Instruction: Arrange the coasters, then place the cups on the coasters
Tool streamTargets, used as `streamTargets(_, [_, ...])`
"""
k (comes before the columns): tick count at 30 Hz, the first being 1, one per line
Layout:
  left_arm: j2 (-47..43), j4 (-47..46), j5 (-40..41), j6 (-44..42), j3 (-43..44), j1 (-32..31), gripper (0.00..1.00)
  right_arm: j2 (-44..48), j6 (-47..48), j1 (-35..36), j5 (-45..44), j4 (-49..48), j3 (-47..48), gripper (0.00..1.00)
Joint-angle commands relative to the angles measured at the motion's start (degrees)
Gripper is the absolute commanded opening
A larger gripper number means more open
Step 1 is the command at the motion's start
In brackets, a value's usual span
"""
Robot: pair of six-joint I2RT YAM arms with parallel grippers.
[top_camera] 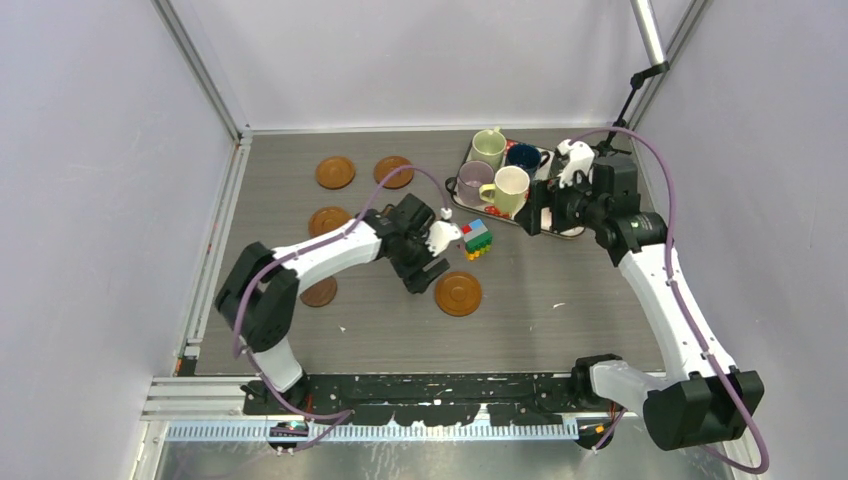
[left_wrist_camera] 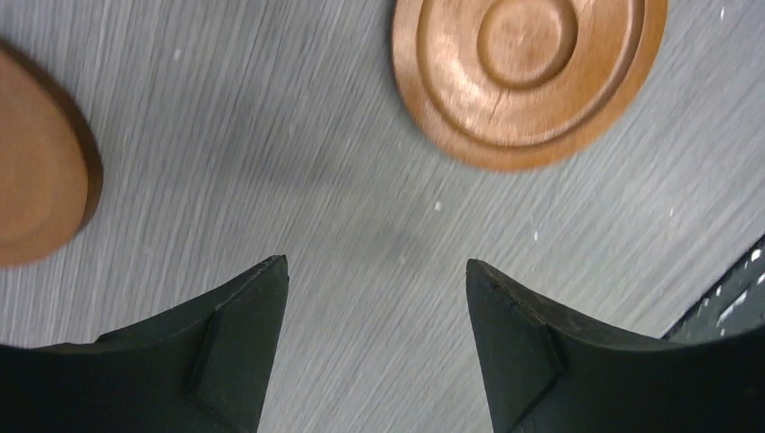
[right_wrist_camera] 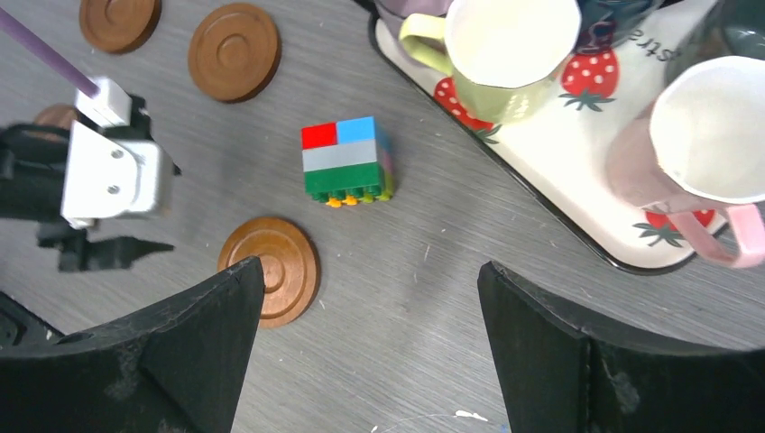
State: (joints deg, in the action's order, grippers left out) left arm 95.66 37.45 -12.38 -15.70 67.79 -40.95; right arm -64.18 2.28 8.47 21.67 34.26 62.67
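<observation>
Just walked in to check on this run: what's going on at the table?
Two arms are laying out coasters before moving cups. The left end effector is open and empty above the table, with one coaster lying just ahead of it and the others spread out to the left. The right end effector is open too, holding nothing, near the strawberry tray where the cups sit. No cup is on a coaster yet.

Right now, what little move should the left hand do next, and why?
I'd guess it should move right and down onto the coaster just ahead, to grip it. The left hand is open and empty, and the coaster lies flat on the table, while the cups still sit on the tray.
</observation>
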Motion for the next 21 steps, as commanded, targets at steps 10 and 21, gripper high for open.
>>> streamTargets(10, [9.76,-13.55,4.73,11.29,5.64,-6.54,0.75,0.24,-1.28,-2.89,-0.91,-3.92,-2.11,0.92])
streamTargets(21, [12.89,-21.55,7.27,13.51,3.76,-8.18,0.74,-0.93,-1.58,-2.85,1.16,-4.82,-3.13,0.91])
